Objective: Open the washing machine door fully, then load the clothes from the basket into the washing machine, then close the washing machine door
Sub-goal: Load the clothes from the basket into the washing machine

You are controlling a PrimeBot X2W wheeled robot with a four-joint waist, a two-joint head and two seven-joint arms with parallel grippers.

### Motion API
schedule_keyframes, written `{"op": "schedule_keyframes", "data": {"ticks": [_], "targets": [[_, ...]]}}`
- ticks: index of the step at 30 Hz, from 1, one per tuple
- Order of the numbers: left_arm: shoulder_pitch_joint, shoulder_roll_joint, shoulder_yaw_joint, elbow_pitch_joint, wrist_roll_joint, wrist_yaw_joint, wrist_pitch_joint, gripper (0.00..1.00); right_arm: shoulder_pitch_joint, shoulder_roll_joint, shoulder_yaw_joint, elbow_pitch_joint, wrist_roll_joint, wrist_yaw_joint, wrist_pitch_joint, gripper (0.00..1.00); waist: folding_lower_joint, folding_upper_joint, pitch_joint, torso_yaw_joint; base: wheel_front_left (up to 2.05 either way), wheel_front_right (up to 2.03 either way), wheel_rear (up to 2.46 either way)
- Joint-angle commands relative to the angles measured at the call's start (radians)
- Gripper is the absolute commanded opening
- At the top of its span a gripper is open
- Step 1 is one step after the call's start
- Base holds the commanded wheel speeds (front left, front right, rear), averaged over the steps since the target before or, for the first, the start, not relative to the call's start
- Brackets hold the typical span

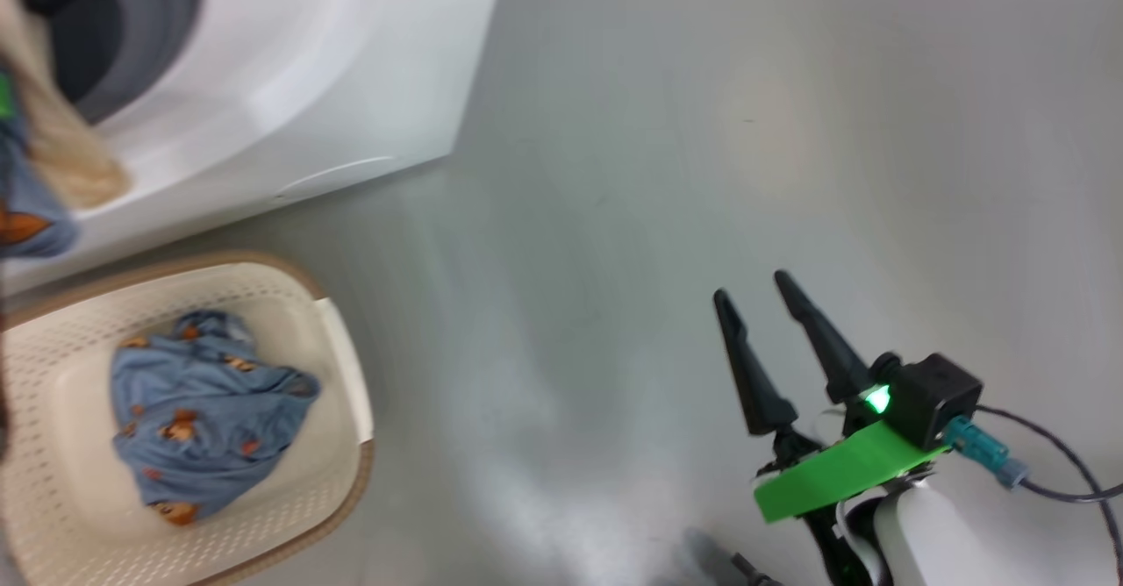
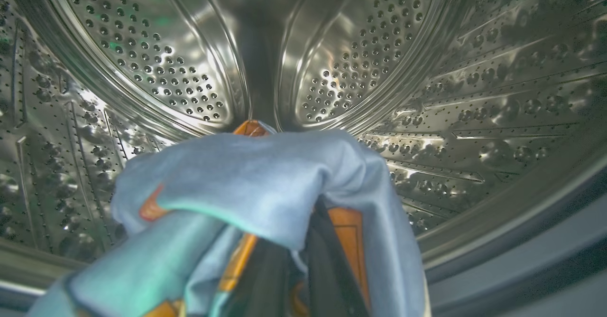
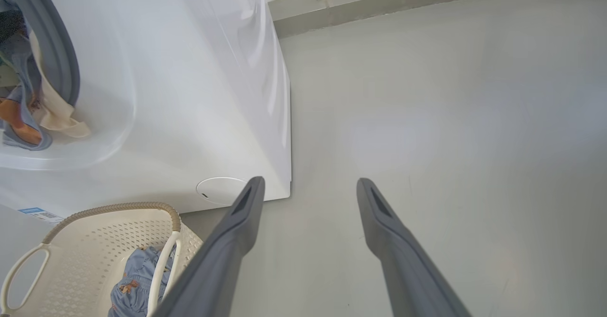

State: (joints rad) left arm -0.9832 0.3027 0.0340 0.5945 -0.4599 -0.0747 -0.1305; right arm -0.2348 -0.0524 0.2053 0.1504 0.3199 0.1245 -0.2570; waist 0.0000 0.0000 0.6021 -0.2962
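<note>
**Step in hand: loading.** The left gripper (image 2: 308,269) is inside the perforated steel drum (image 2: 156,70) of the big white front-loading washing machine (image 1: 289,86). Its fingers are closed together on a light blue garment with orange-brown print (image 2: 265,174), which drapes over them. A cream garment (image 3: 57,113) hangs across the machine's grey-blue gasket (image 3: 64,56), partly outside the opening.

The right gripper (image 1: 750,285) hangs over the bare grey floor (image 1: 658,174), well apart from the machine's front corner. Its fingers are spread wide and hold nothing.

A second light blue bear-print garment (image 1: 202,410) lies in the cream-white perforated plastic basket with a brown rim (image 1: 346,367). The basket stands on the floor just in front of the machine, below the opening.

**Next move (judgement).** Release the held garment deep in the drum, past the gasket lip, then withdraw along the line of entry. The cream garment probably needs pushing in before the door can seal.

**Edges and room.**
- The gasket lip bounds the entry, and trailing cloth may catch there.
- The drum beyond the held garment looks open.
- The floor beside the machine's corner gives the right arm free room.
- The gap between the basket rim and the machine front is narrow.
</note>
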Motion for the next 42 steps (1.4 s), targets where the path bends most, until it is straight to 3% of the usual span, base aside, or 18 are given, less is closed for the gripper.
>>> {"op": "schedule_keyframes", "data": {"ticks": [1, 8, 21, 31, 37, 42], "targets": [[-0.031, 0.060, 0.012, -0.003, 0.017, 0.002, 0.001, 0.00, 0.034, 0.002, 0.028, -0.024, 0.009, 0.006, -0.005, 1.00, 0.0000, 0.0000, 0.010, -0.041, 0.00, 0.00, 0.00], [-0.178, 0.137, 0.006, 0.163, 0.041, -0.002, -0.014, 0.00, 0.068, 0.002, 0.068, -0.033, 0.011, 0.006, -0.005, 1.00, 0.0000, 0.0000, 0.023, -0.098, 0.00, 0.00, 0.00], [-0.396, 0.208, -0.024, 0.341, 0.057, -0.027, -0.072, 0.00, 0.118, 0.002, 0.085, -0.064, 0.011, 0.006, -0.005, 1.00, 0.0000, 0.0000, 0.058, -0.140, 0.00, 0.00, 0.00], [-0.488, 0.208, 0.012, 0.320, 0.046, -0.025, -0.129, 0.00, 0.110, 0.002, 0.092, -0.075, 0.025, 0.006, -0.005, 1.00, 0.0000, 0.0000, 0.086, -0.136, 0.00, 0.00, 0.00], [-0.468, 0.197, 0.101, 0.156, 0.080, 0.006, -0.131, 0.00, 0.096, 0.002, 0.095, -0.079, 0.031, 0.006, -0.005, 1.00, 0.0000, 0.0000, 0.102, -0.134, 0.00, 0.00, 0.00], [-0.422, 0.177, 0.087, 0.246, 0.115, 0.005, -0.131, 0.00, 0.098, 0.002, 0.093, -0.075, 0.029, 0.006, -0.005, 1.00, 0.0000, 0.0000, 0.095, -0.125, 0.00, 0.00, 0.00]]}}
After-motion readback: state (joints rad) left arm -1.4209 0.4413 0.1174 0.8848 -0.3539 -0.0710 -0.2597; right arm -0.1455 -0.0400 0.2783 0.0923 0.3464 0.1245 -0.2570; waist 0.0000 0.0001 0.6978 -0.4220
